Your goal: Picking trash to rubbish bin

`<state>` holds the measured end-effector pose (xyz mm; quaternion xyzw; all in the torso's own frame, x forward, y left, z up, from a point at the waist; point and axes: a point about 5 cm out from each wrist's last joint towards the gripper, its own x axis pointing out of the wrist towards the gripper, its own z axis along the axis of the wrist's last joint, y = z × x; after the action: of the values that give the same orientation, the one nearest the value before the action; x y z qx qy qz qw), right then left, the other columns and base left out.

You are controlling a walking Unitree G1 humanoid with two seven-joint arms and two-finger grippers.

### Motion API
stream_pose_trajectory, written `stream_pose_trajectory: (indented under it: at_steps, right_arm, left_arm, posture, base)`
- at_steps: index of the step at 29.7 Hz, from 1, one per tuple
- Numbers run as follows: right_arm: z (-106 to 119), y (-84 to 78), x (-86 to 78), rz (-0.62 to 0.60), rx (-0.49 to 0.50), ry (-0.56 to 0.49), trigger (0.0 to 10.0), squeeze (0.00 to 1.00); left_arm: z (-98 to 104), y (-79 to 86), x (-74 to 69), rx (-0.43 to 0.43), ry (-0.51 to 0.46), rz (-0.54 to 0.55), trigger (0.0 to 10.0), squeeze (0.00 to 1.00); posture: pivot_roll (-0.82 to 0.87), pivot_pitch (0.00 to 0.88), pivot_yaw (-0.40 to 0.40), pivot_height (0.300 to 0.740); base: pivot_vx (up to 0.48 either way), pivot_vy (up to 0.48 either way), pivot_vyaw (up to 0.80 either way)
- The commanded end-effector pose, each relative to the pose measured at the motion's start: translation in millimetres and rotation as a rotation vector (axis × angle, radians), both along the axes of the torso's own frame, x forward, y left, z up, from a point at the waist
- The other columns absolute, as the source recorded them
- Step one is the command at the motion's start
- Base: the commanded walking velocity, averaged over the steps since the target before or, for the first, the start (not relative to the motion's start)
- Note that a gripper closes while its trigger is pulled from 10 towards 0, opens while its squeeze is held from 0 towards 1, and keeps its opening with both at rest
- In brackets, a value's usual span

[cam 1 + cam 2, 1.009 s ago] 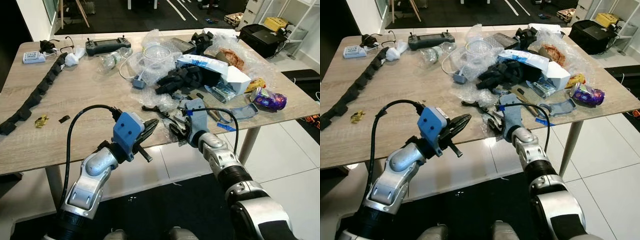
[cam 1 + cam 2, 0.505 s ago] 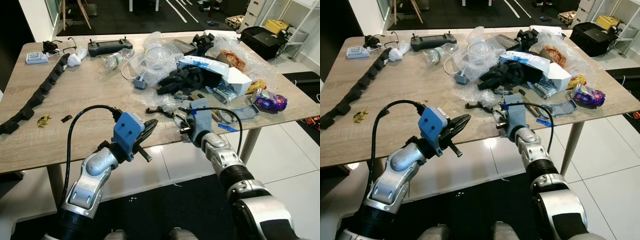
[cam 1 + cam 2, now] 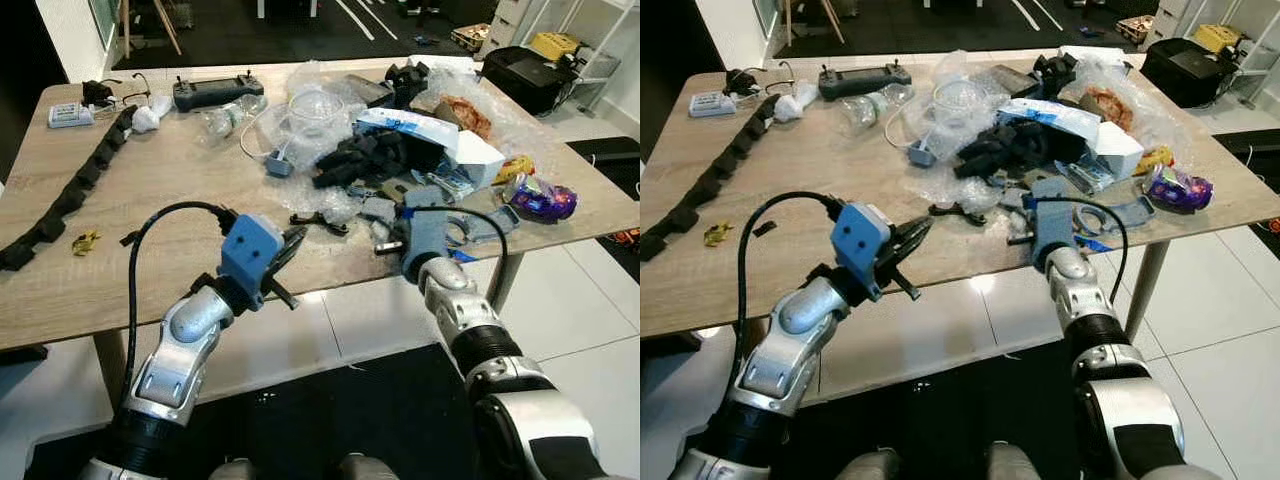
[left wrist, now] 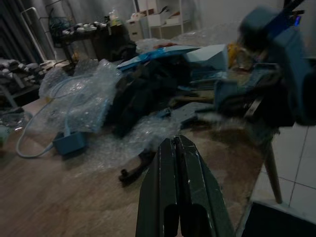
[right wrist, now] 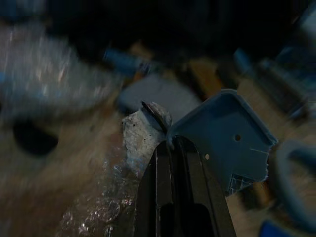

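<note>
Now right gripper (image 5: 173,143) pinching scrap (image 5: 143,129), table (image 3: 160,200)

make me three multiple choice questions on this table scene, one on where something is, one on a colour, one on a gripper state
1. Where does the black remote controller lie on the table?
A. at the far edge, toward the robot's left
B. at the near edge, by the right gripper
C. on the floor under the table

2. What colour is the shiny wrapper near the table's right end?
A. green
B. purple
C. white

3. How are the left gripper's fingers?
A. spread wide
B. closed around a bottle
C. pressed together, holding nothing

Answers: 1 A, the controller sits at the far edge beside the crumpled clear plastic. 2 B, the head views show it purple with a yellow piece behind it. 3 C, the left wrist view shows both black fingers flat against each other with nothing between them.
</note>
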<state>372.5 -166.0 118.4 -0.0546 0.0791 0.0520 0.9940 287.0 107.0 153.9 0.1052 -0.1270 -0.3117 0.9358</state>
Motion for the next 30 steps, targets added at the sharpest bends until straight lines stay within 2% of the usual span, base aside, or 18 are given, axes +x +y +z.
stream_pose_trajectory:
  at_steps: [1,10,19,20,21,22,30]
  right_arm:
    - [18.2,-4.0,5.2,-0.019,0.016,-0.074,0.0,0.0]
    - [41.9,-1.7,10.9,0.003,0.01,-0.15,0.0,0.0]
    - [42.5,-0.6,9.6,0.018,-0.018,-0.15,0.0,0.0]
    - [36.3,0.5,8.3,0.027,-0.035,-0.124,1.0,0.0]
    - [36.3,0.5,8.3,0.027,-0.035,-0.124,1.0,0.0]
    - [27.0,0.7,6.4,0.03,-0.075,-0.088,10.0,0.0]
    - [14.3,-1.6,4.1,0.023,-0.126,-0.044,10.0,0.0]
  left_arm:
    - [1.4,1.2,2.3,-0.02,-0.003,0.011,10.0,0.0]
    - [6.6,-0.3,6.5,-0.042,-0.011,0.011,10.0,0.0]
    - [7.4,2.3,8.4,-0.048,-0.011,0.025,10.0,0.0]
    - [7.1,2.8,8.6,-0.042,-0.012,0.03,10.0,0.0]
    - [7.1,2.8,8.6,-0.042,-0.012,0.03,10.0,0.0]
    - [7.1,3.5,9.2,-0.039,-0.013,0.039,10.0,0.0]
    - [6.4,5.1,11.5,-0.031,-0.016,0.068,10.0,0.0]
  posture:
    - [0.0,0.024,-0.031,0.74]
    - [0.0,0.028,-0.024,0.74]
    - [0.0,0.03,-0.023,0.74]
    - [0.0,0.03,-0.023,0.74]
    - [0.0,0.03,-0.023,0.74]
    - [0.0,0.032,-0.026,0.74]
    - [0.0,0.034,-0.026,0.74]
  base:
    - [0.0,0.0,0.0]
    - [0.0,0.0,0.0]
    - [0.0,0.0,0.0]
    - [0.0,0.0,0.0]
    - [0.0,0.0,0.0]
    - [0.0,0.0,0.0]
    - [0.0,0.0,0.0]
